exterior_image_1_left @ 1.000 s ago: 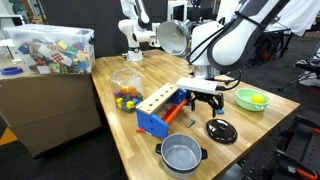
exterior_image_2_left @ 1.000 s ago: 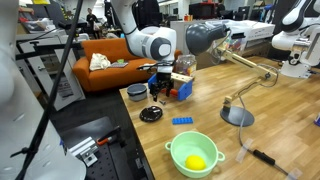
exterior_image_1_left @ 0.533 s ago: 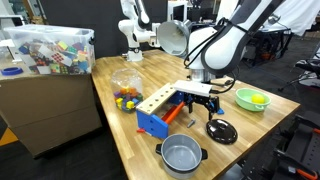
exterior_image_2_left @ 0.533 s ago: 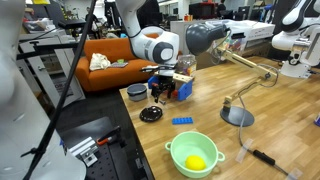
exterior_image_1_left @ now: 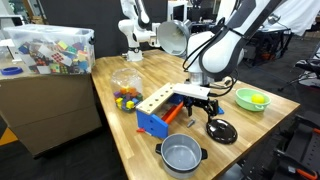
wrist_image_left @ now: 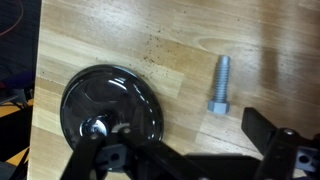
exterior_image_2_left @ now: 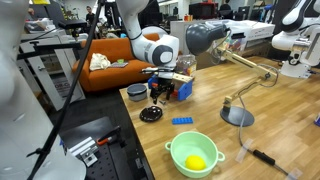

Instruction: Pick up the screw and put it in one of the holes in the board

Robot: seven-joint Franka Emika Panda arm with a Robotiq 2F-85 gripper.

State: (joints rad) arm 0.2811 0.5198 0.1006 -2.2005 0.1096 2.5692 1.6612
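The screw (wrist_image_left: pixel 220 83) is a grey-blue hex bolt lying flat on the wooden tabletop; it shows in the wrist view, just beyond my fingers. My gripper (wrist_image_left: pixel 190 150) is open and empty and hovers low over the table; it also shows in both exterior views (exterior_image_1_left: pixel 199 101) (exterior_image_2_left: pixel 160 93). The board (exterior_image_1_left: pixel 156 98) is a pale plank with a row of dark holes (exterior_image_1_left: pixel 152 101). It sits on a blue toy tool tray (exterior_image_1_left: pixel 150 123) next to the gripper.
A black pot lid (wrist_image_left: pixel 112 105) (exterior_image_1_left: pixel 221 130) lies beside the screw. A grey pot (exterior_image_1_left: pixel 181 155), a green bowl with a yellow item (exterior_image_1_left: pixel 251 98), a jar of coloured pieces (exterior_image_1_left: pixel 126 88) and a desk lamp (exterior_image_2_left: pixel 237 115) stand around.
My gripper has shifted a little toward the blue tray and sits slightly lower over the table. Nothing else has moved.
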